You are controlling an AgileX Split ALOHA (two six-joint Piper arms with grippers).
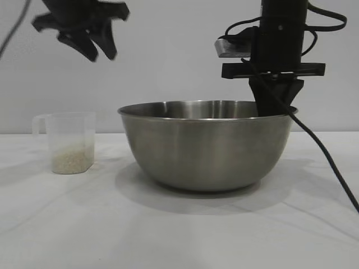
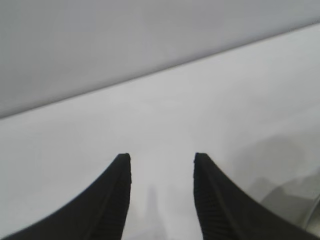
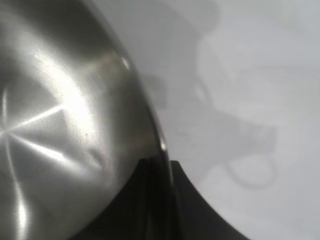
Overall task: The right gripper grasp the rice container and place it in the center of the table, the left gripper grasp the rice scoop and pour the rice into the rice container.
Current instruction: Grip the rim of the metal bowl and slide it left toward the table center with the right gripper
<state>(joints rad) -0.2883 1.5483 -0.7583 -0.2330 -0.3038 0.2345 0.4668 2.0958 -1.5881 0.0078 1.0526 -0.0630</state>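
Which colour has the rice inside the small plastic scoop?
Off-white: the rice fills the bottom of the translucent rice scoop, seen best in the exterior view.

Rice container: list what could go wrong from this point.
1. The right gripper pinches only the thin rim of the rice container, so the bowl could slip or tip if moved.
2. The rice scoop stands close beside the bowl; sliding the bowl could knock it and spill the rice.
3. The left gripper hangs open, well above the scoop; a misaligned descent could topple it.
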